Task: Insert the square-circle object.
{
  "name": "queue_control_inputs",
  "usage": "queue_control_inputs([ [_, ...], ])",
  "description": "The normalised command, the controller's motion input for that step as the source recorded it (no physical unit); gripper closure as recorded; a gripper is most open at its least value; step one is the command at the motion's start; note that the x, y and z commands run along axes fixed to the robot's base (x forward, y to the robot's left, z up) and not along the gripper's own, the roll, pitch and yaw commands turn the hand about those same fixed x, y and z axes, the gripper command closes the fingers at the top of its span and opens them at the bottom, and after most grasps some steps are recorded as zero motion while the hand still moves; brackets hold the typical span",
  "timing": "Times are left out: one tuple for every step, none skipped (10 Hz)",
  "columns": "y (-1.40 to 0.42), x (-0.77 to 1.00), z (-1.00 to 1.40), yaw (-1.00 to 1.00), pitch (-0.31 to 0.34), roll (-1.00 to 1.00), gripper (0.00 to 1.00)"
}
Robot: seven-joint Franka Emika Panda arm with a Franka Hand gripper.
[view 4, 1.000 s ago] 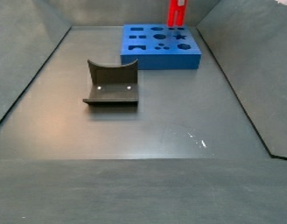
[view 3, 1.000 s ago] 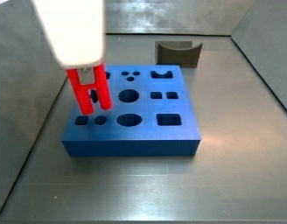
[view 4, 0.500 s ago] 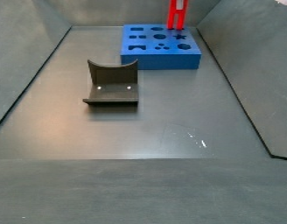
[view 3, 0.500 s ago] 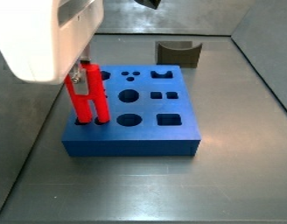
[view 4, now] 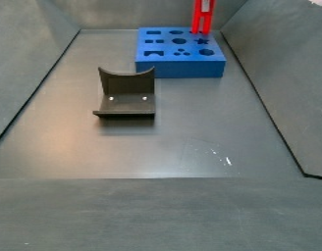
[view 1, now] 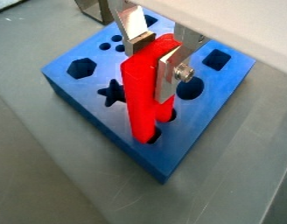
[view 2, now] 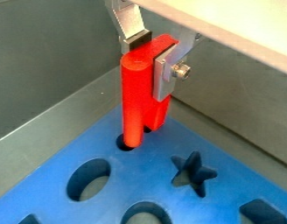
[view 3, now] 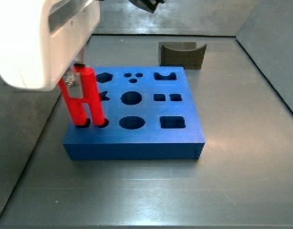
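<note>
The red square-circle object (view 3: 83, 98) stands upright at the blue block's (view 3: 149, 134) front left corner in a side view, its two prongs just above the holes there. The gripper (view 1: 154, 66) is shut on its upper end, a silver finger (view 1: 170, 74) flat against one side and the other finger behind it. In a wrist view the round prong (view 2: 132, 105) is over the edge of a round hole of the block (view 2: 216, 201). In a side view the piece (view 4: 202, 15) stands at the block's (view 4: 177, 61) far right corner, with the gripper out of frame above.
A dark grey block with a curved notch (view 3: 181, 54) sits on the floor beyond the blue block; it also shows in a side view (view 4: 125, 93). Grey walls enclose the floor. The white gripper body (view 3: 42, 40) hangs over the block's left edge.
The red piece has come down with the gripper, and its prongs now sit close over the block's holes. Over the last half second it barely moved.
</note>
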Motion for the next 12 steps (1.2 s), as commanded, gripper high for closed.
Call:
queue_control_inputs([
  [-0.13,0.08,-0.35,0.00,0.207,0.28,1.00],
  [-0.17,0.29,-0.29,-0.05,0.253,0.25,1.00],
  [-0.18,0.35,-0.27,-0.06,0.257,0.25,1.00],
  [-0.21,0.43,-0.27,0.00,0.260,0.23,1.00],
  [-0.19,0.43,-0.33,0.00,0.183,0.16,1.00],
  [-0.19,0.39,-0.39,0.00,0.170,0.16,1.00],
  [-0.11,0.54,-0.48,0.00,0.187,0.17,1.00],
  [0.00,0.42,-0.62,0.00,0.127,0.12,1.00],
  [0.16,0.22,-0.57,0.00,0.116,0.08,1.00],
  [0.24,-0.05,-0.36,0.00,0.024,0.03,1.00],
  [0.23,-0.14,-0.30,0.00,0.000,0.02,1.00],
  [0.10,-0.09,-0.32,0.00,0.000,0.02,1.00],
])
